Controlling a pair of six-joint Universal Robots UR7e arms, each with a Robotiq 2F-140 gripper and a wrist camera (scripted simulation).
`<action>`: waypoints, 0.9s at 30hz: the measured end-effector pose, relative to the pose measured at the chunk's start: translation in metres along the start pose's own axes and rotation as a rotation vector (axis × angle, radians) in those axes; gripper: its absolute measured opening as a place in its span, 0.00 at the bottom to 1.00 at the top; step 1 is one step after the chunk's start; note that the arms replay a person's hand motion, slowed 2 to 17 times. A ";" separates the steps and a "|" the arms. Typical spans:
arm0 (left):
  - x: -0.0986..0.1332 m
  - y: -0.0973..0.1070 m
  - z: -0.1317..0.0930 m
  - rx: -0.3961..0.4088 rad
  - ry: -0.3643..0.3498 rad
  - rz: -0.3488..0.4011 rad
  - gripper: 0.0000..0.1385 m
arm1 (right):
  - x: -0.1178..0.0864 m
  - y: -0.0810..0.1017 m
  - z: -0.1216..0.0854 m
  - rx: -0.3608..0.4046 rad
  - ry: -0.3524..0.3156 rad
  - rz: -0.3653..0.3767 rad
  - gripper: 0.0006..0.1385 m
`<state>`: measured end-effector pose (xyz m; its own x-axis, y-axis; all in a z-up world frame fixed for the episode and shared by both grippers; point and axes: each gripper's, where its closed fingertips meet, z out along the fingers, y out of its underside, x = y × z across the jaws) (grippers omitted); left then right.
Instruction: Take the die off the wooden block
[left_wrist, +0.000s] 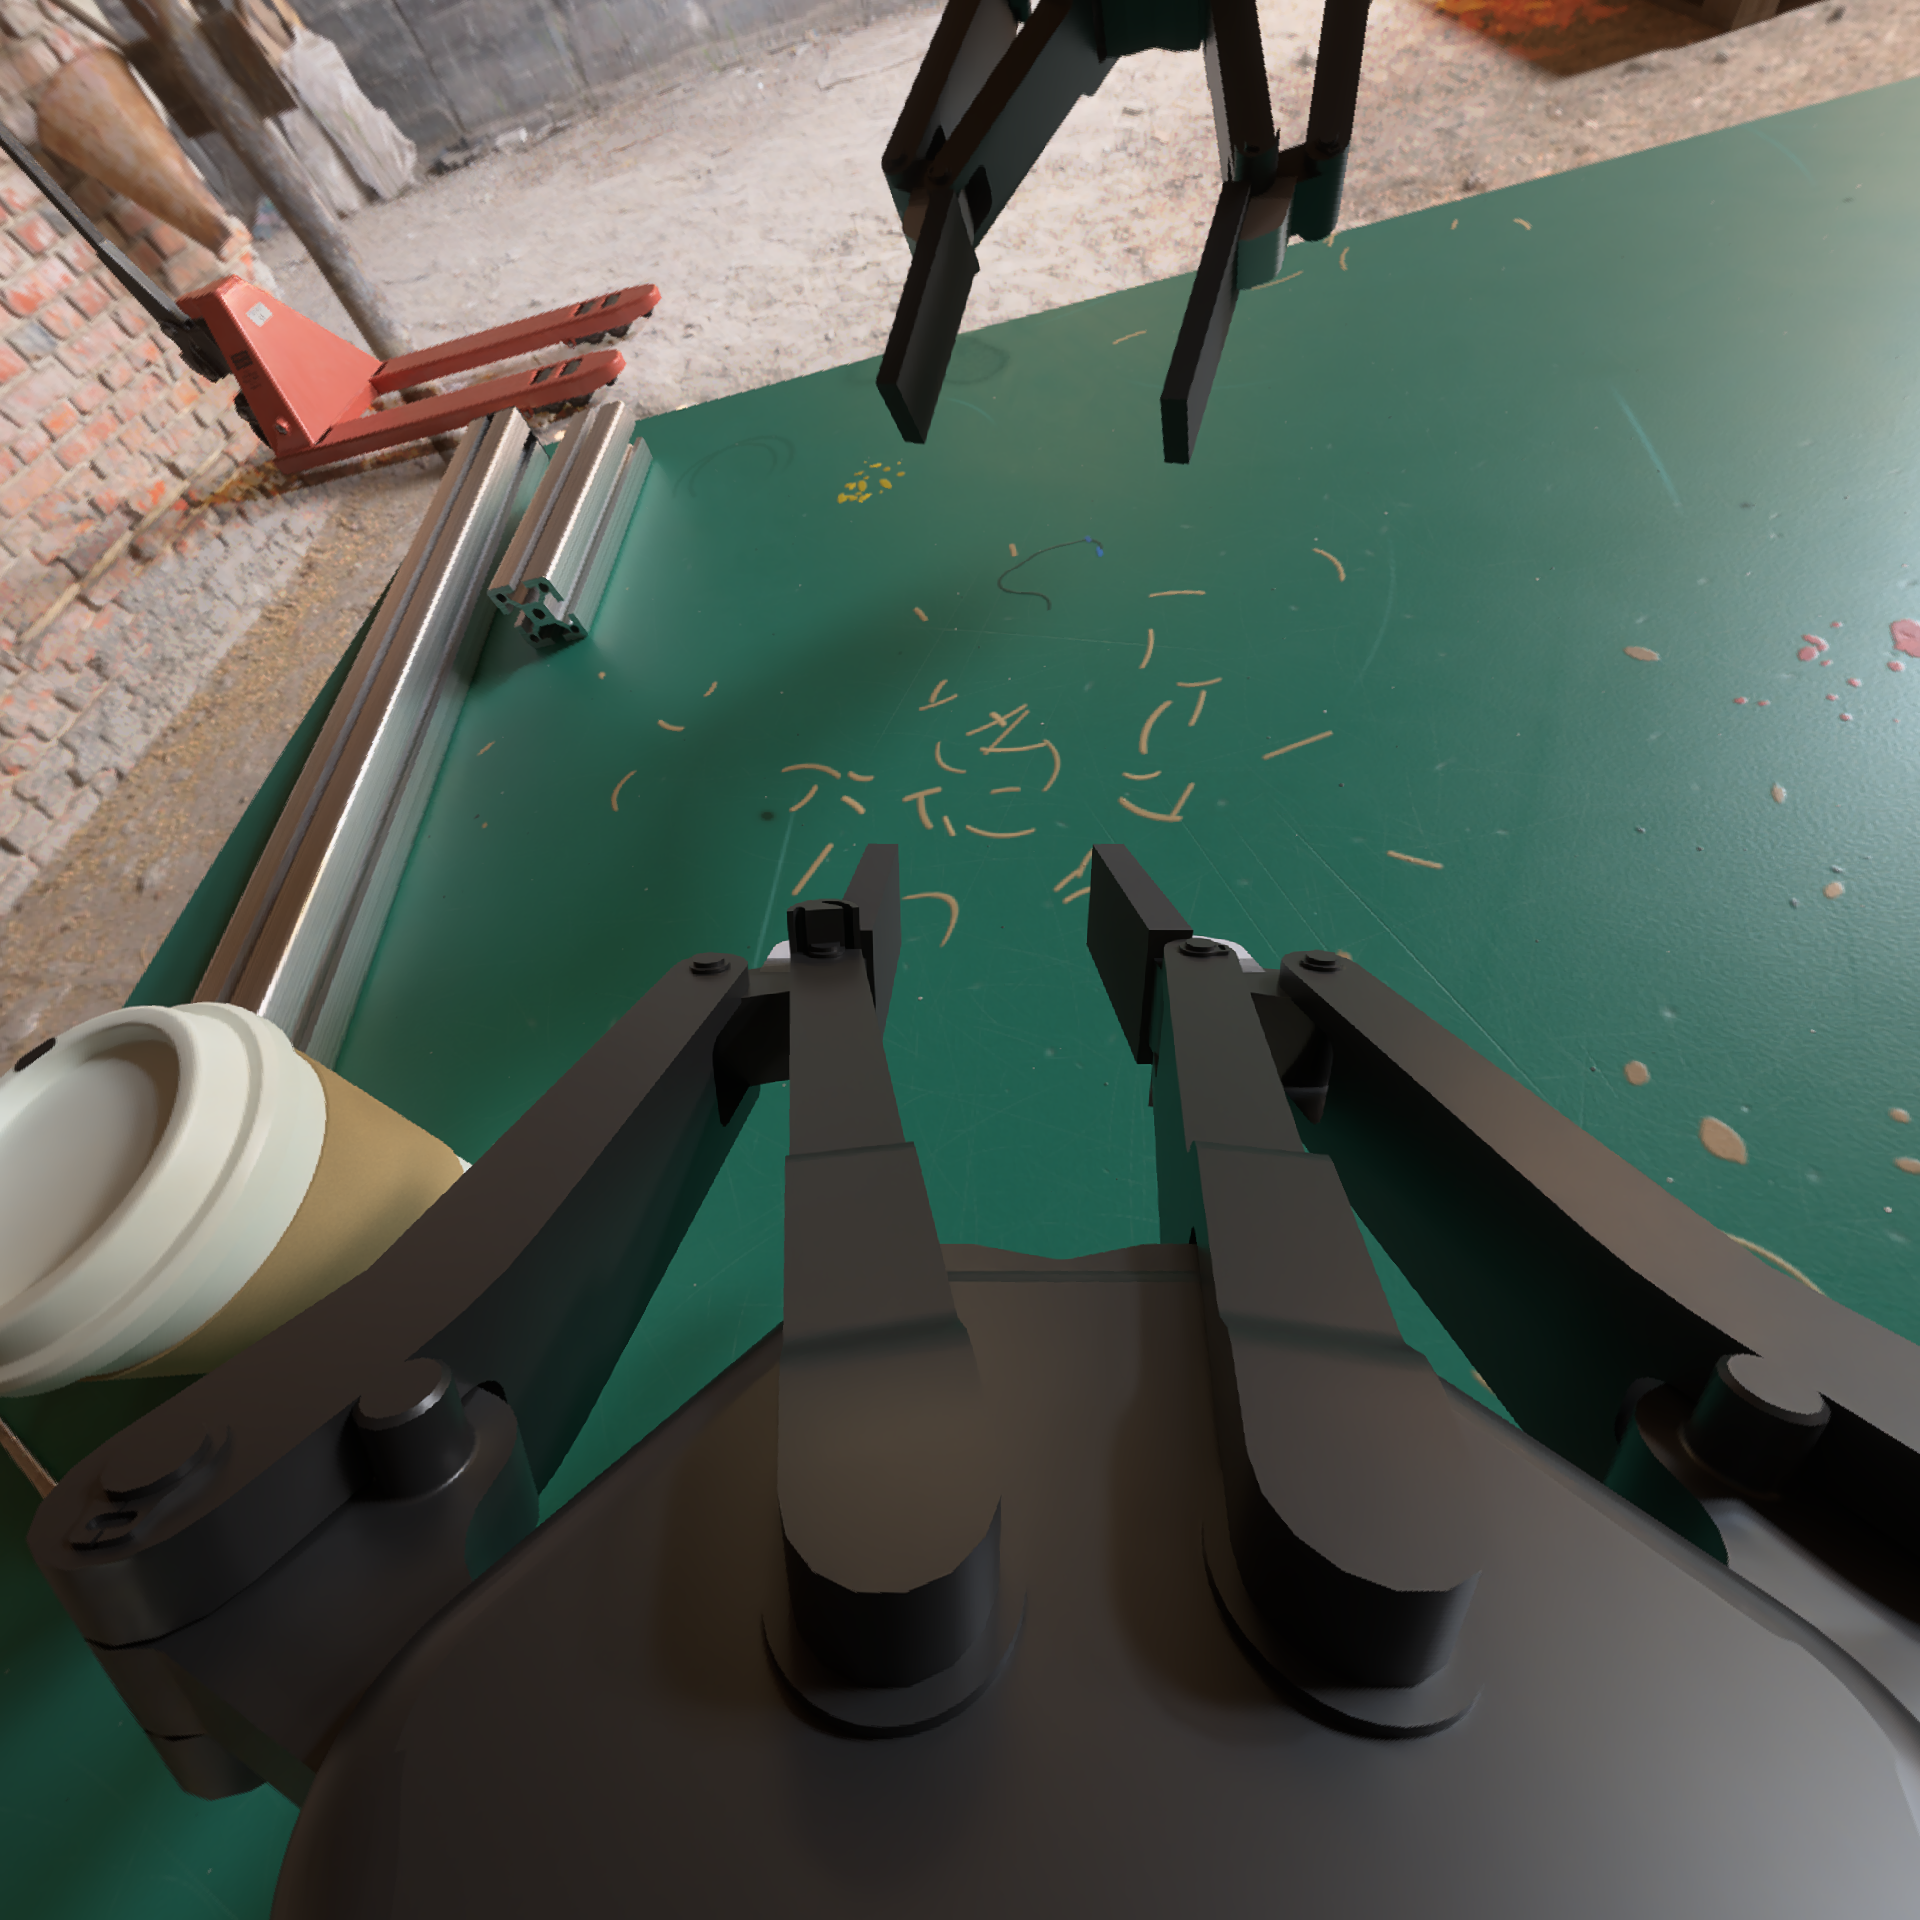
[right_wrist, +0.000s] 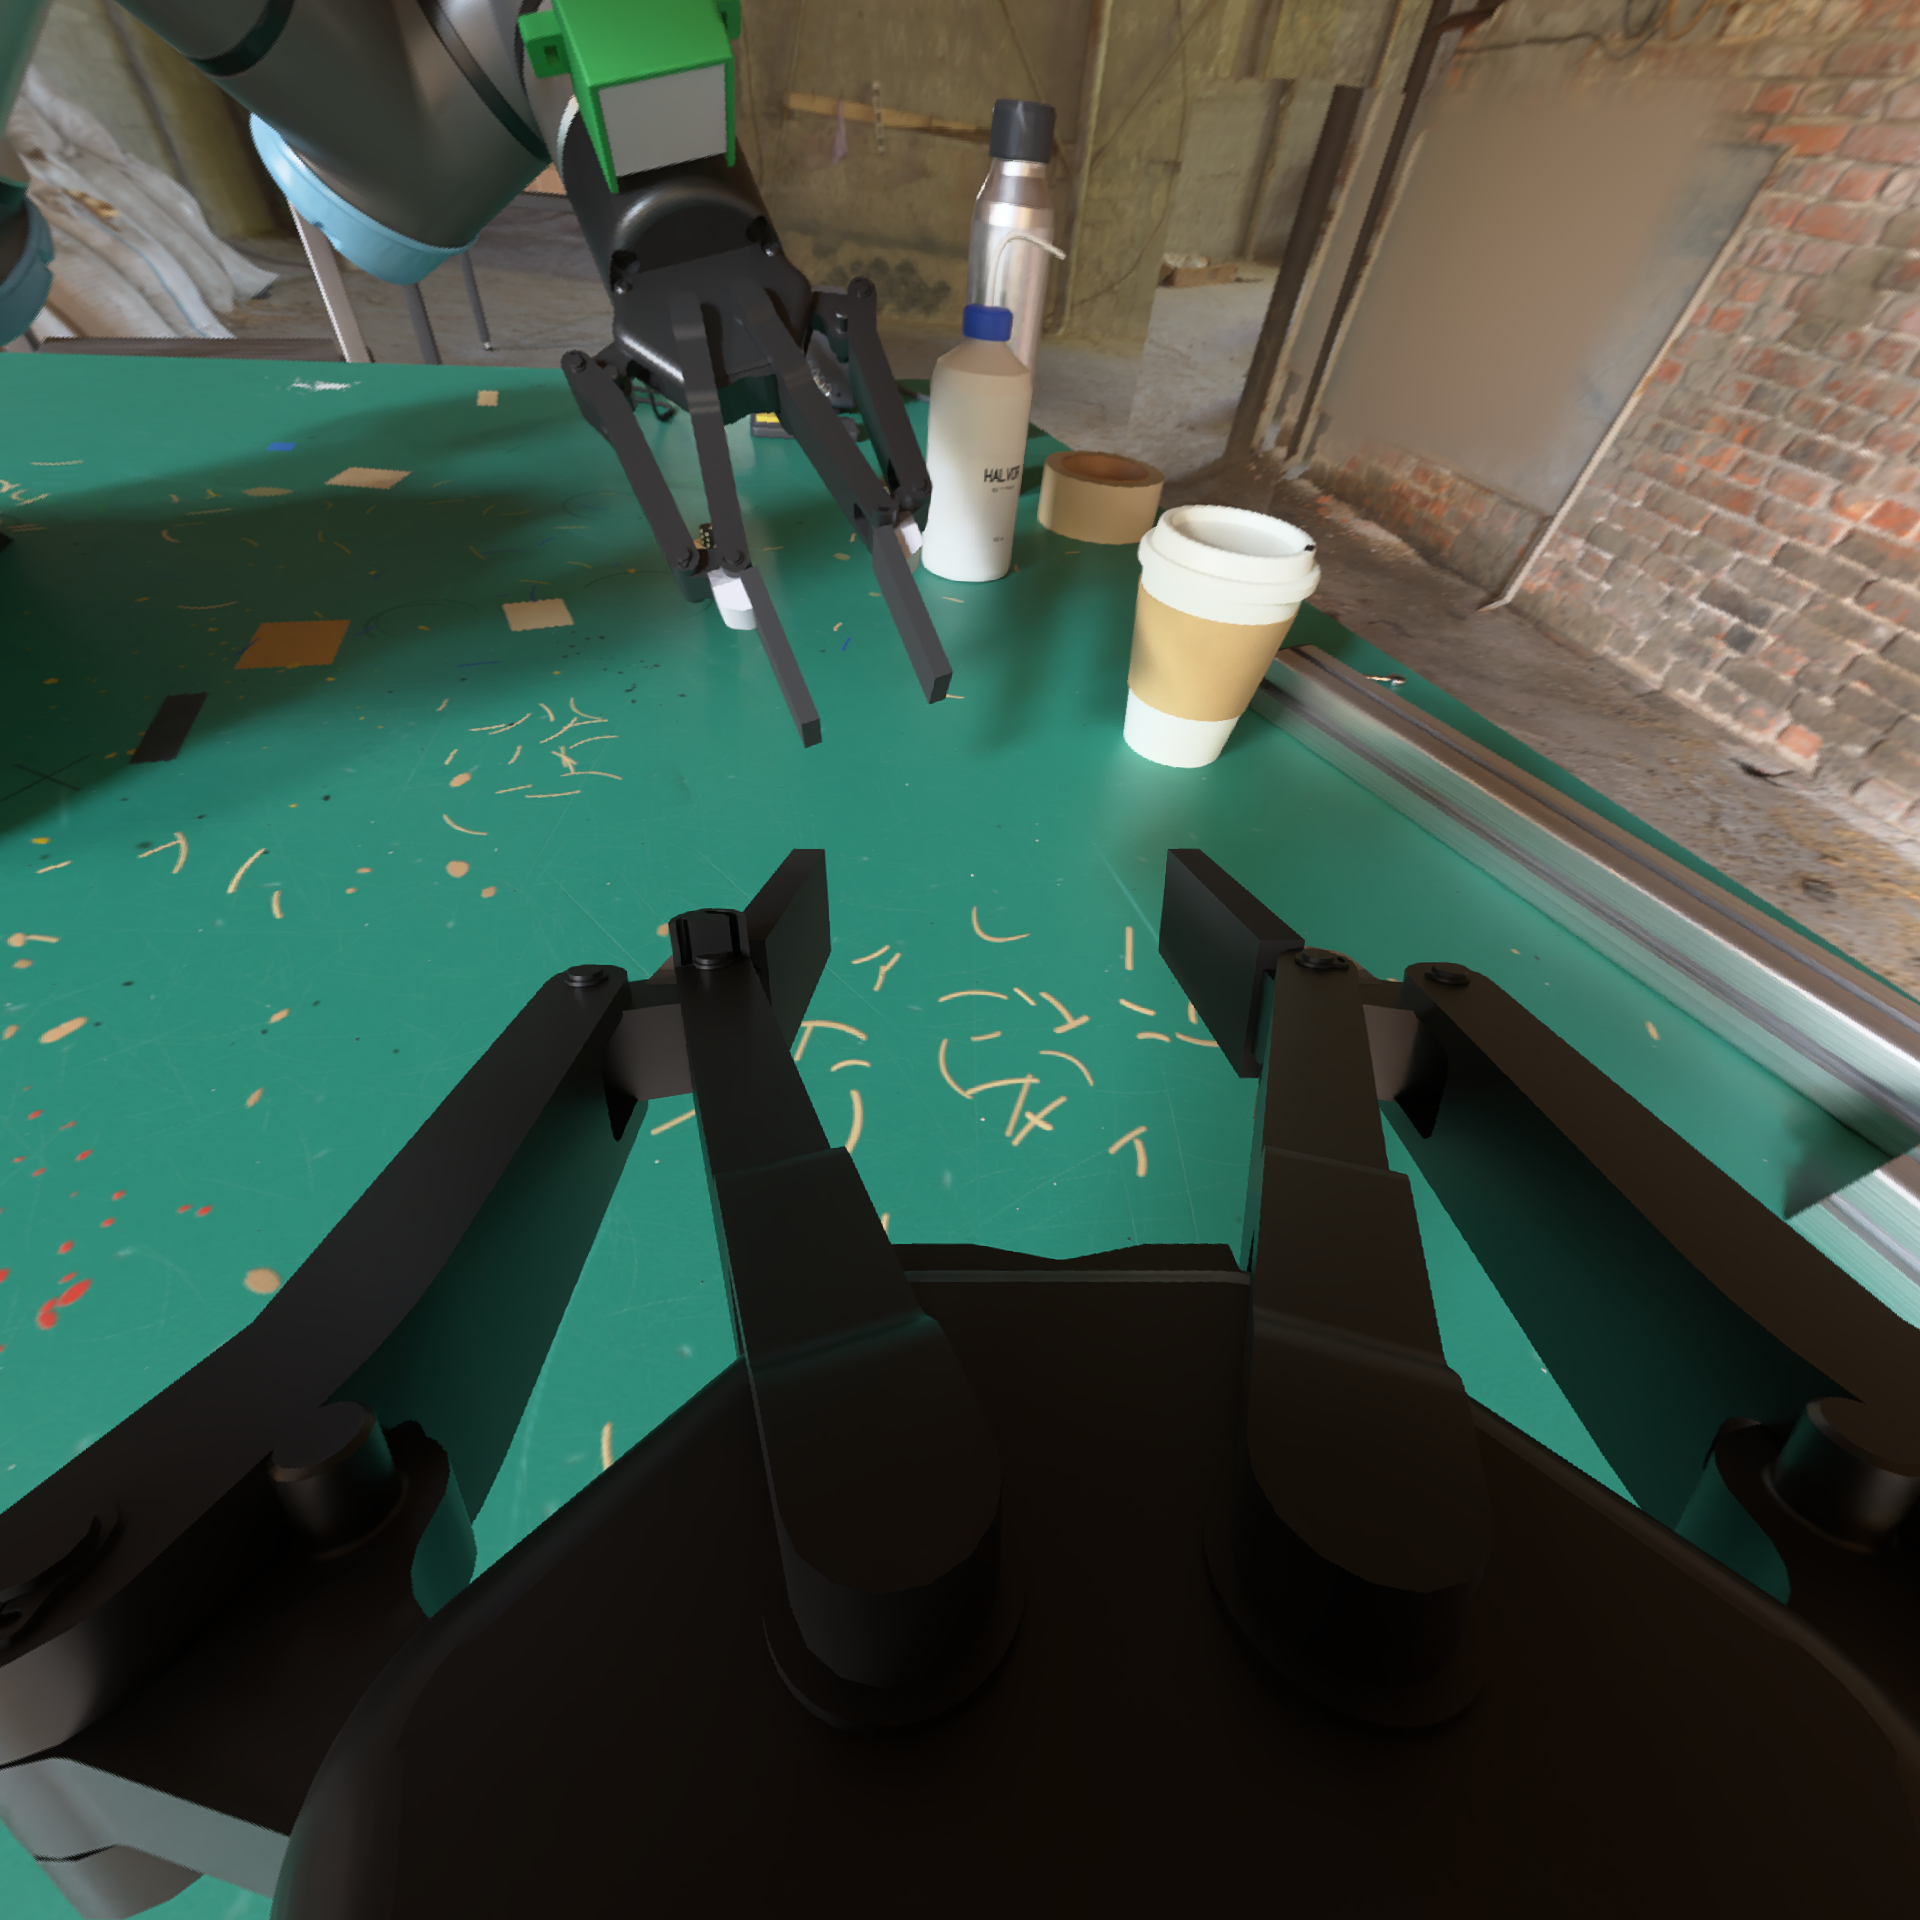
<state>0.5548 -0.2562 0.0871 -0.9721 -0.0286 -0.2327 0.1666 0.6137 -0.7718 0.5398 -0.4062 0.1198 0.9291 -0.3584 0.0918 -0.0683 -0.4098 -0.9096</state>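
My left gripper (left_wrist: 992, 873) is open and empty, a little above the green table (left_wrist: 1507, 540). My right gripper (right_wrist: 995, 873) is also open and empty above the table. Each shows in the other's view: the right gripper (left_wrist: 1039, 426) hangs open ahead in the left wrist view, and the left gripper (right_wrist: 878, 717) hangs open ahead in the right wrist view. A tiny dark cube with pale dots (right_wrist: 704, 535), perhaps the die, peeks from behind the left gripper's finger link. I see no wooden block in either view.
A lidded paper coffee cup (right_wrist: 1210, 634) stands close beside the left gripper and also shows in the left wrist view (left_wrist: 156, 1184). A white bottle (right_wrist: 977, 468), a metal bottle (right_wrist: 1013, 239) and a tape roll (right_wrist: 1099, 497) stand behind it. Aluminium rails (left_wrist: 561, 520) line the table edge.
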 end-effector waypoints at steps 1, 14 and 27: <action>0.000 0.000 -0.001 0.005 -0.001 -0.004 0.35 | -0.002 0.000 0.001 -0.006 -0.012 0.000 0.61; -0.003 0.008 -0.023 0.116 -0.043 -0.107 0.35 | -0.026 0.006 0.025 -0.165 -0.277 0.006 0.61; -0.010 0.024 -0.039 0.140 -0.077 -0.197 0.37 | -0.021 0.004 0.047 -0.275 -0.395 0.006 0.56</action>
<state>0.5617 -0.2110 0.0940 -0.9736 -0.2002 -0.1098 0.0014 0.4754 -0.8798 0.5370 -0.3608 0.0952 0.9918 -0.0367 -0.1224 -0.1177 -0.6349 -0.7635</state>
